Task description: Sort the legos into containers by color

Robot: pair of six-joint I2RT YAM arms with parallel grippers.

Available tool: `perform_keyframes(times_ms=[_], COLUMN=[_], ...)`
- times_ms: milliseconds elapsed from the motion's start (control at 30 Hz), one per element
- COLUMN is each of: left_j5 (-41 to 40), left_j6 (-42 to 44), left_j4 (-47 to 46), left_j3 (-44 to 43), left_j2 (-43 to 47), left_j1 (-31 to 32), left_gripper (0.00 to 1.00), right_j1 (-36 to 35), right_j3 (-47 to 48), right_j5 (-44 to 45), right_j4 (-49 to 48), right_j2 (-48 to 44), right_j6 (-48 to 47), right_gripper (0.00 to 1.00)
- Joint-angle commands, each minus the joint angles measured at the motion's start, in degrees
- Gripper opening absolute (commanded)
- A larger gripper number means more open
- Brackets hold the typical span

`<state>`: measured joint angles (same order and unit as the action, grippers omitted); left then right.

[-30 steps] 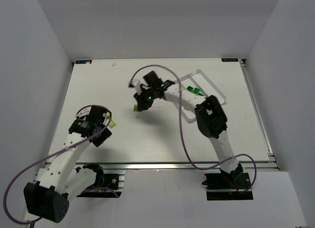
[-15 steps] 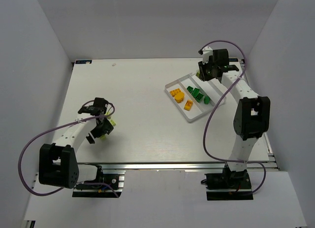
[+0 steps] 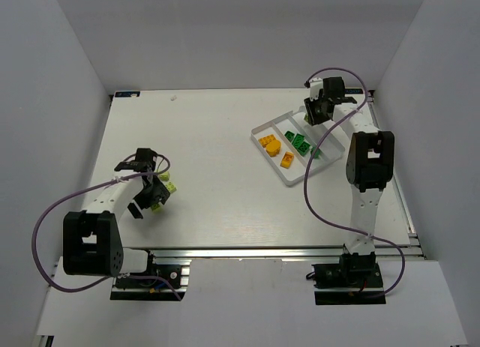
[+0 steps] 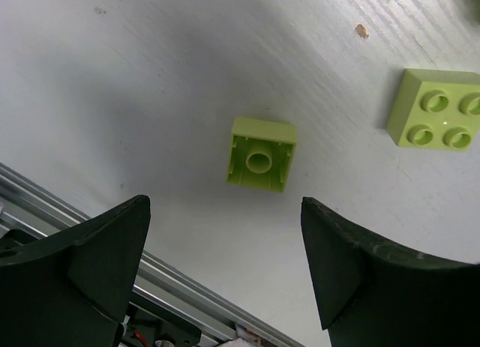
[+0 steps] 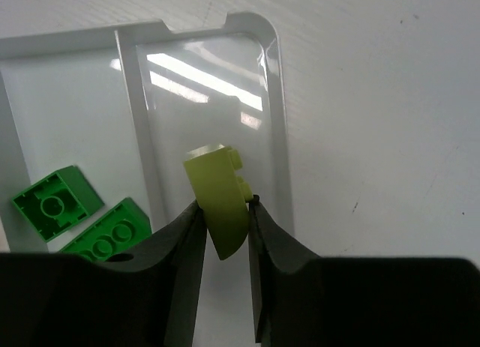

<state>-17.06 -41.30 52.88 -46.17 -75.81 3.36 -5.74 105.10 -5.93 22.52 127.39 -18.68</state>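
One upturned lego [image 4: 260, 155] near table edge [image 4: 180, 279]

Both arms are built alike. The left arm [image 3: 105, 201] and right arm [image 3: 364, 208] have glossy white links joined by chunky black joint housings. A thin purple cable [image 3: 35, 238] trails loosely along each one from base to wrist. Each black base [image 3: 349, 276] is bolted by a silvery rail [image 3: 247, 251] at the tabletop's [image 3: 225, 219] near edge. Up close, the left end effector [image 4: 225, 212] has broad, matte dark fingers [image 4: 97, 264] with blunt wedge tips. The right end effector [image 5: 225, 206] has the same smooth, unmarked dark fingers.
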Motion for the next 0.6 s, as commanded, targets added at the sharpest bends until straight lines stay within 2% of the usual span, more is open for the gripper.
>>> perform_keyframes(times_ms=[0, 167, 200, 333, 433, 567], left_j5=[3.52, 4.31, 4.66, 6.77, 7.13, 7.04], left_j6=[2.1, 3.24, 3.59, 5.08, 5.61, 6.05], left_j4=[-3.04, -4.71, -5.24, -7.53, -9.02, -10.08], left_j3=[0.82, 0.47, 0.3, -0.14, -0.84, -1.73], left_j2=[-1.35, -4.17, -4.6, -7.77, -9.97, -12.08], left_j1=[-0.81, -1.95, -2.47, -3.0, -3.0, -3.62], left_gripper=[0.91, 0.91, 0.9, 0.84, 0.72, 0.45], right_j1=[0.29, 1.16, 1.34, 2.31, 2.84, 3.01], right_j3=[4.76, 2.75, 2.22, -1.9, -5.76, -10.26], right_j5=[-0.22, -2.76, -3.38, -7.06, -10.13, -13.31], right_j4=[0.24, 0.42, 0.42, -0.2, -1.34, -2.4], right_j2=[0.4, -2.76, -4.33, -8.91, -12.69, -18.22], right_j6=[-1.54, -0.92, -0.57, 1.36, 3.11, 4.7], right_gripper=[0.4, 0.67, 0.7, 0.71, 0.72, 0.72])
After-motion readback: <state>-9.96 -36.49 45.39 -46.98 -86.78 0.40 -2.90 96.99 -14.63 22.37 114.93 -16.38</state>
